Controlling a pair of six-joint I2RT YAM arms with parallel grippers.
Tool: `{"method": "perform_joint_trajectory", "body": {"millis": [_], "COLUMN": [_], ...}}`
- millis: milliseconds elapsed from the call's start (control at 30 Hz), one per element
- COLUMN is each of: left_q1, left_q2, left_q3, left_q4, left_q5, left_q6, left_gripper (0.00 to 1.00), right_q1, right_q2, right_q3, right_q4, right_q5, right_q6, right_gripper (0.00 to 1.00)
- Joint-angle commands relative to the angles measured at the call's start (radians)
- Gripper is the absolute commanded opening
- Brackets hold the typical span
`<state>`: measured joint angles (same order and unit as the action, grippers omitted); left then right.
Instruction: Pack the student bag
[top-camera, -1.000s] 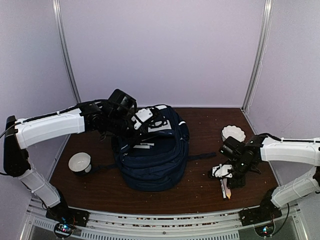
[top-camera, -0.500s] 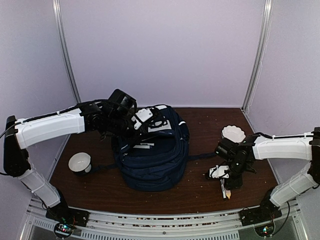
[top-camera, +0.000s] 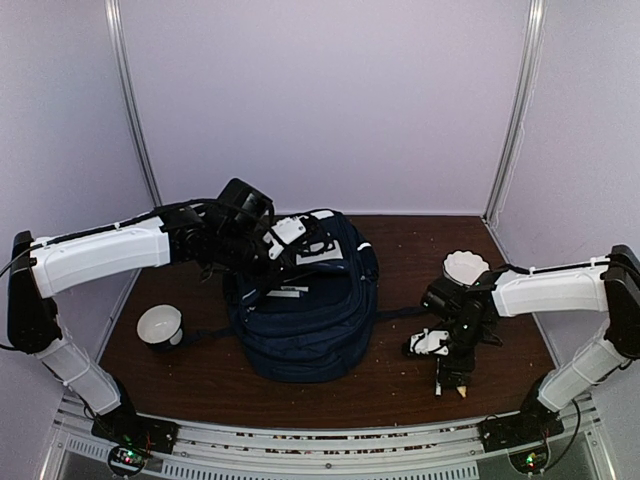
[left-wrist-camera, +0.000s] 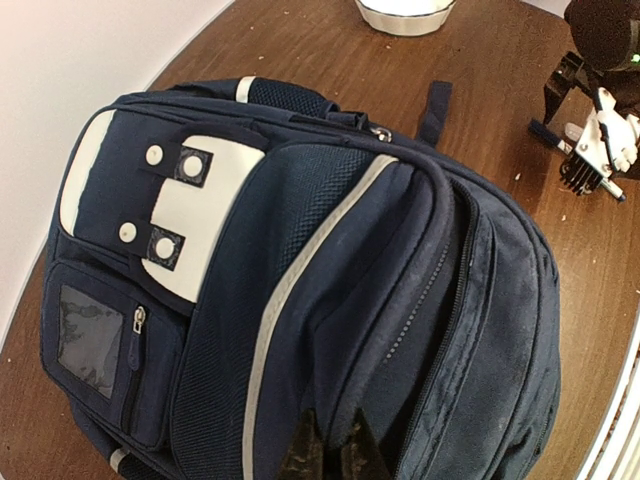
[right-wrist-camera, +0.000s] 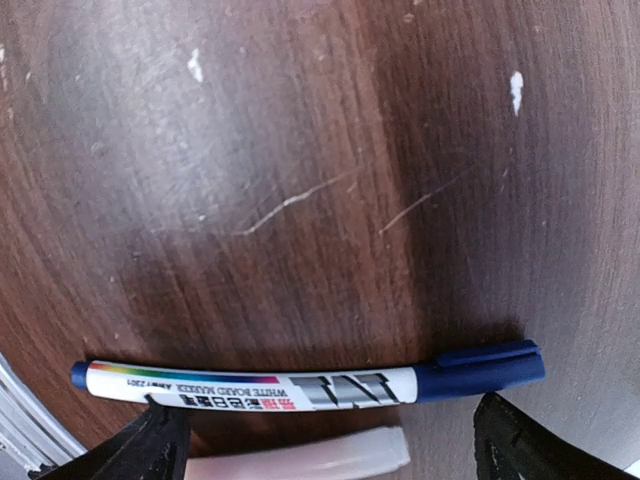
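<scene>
**Bag mouth held up, marker not yet gripped**

We see the student bag (top-camera: 310, 320) in the middle of the top view, lying pocket side up on the brown table (top-camera: 400, 235). At its upper edge the left gripper (left-wrist-camera: 328, 455) has its fingers pressed together on a fold of navy fabric beside the zip. We judge it holds that edge so the compartment gapes for loading.

Toward the right of the top view, well apart from the bag, the right gripper (right-wrist-camera: 330, 440) hangs low over a whiteboard marker (right-wrist-camera: 300, 385) with its fingers spread wide, touching nothing. The marker lies along the line from finger to finger, not across it, so we reckon the wrist needs a turn before closing. A white bowl (top-camera: 160, 325) sits left of the bag, and a fluted dish (top-camera: 467, 267) sits above the right gripper.
</scene>
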<state>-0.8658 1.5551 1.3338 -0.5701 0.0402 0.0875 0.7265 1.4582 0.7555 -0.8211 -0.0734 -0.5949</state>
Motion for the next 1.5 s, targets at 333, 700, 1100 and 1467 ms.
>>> {"method": "perform_joint_trajectory", "body": {"millis": [333, 700, 1100, 1467], "left_q1": [-0.001, -0.001, -0.001, -0.002], "left_q2": [-0.009, -0.001, -0.004, 0.0], "left_q3": [0.05, 0.053, 0.053, 0.053], "left_q4": [0.054, 0.05, 0.05, 0.05], "left_q5": [0.003, 0.014, 0.016, 0.016], "left_q6": [0.016, 0.014, 0.012, 0.01], "left_gripper": [0.0, 0.0, 0.0, 0.0], "right_q1": [0.031, -0.134, -0.233, -0.23], "right_q2": [-0.052, -0.089, -0.003, -0.064], "right_q3": [-0.047, -0.081, -0.024, -0.039], "right_q4": [0.036, -0.001, -0.091, 0.036], "right_q5": [0.17, 0.189, -0.022, -0.009], "right_q6": [0.006, -0.037, -0.155, -0.209], "right_gripper": [1.0, 1.0, 1.0, 1.0]}}
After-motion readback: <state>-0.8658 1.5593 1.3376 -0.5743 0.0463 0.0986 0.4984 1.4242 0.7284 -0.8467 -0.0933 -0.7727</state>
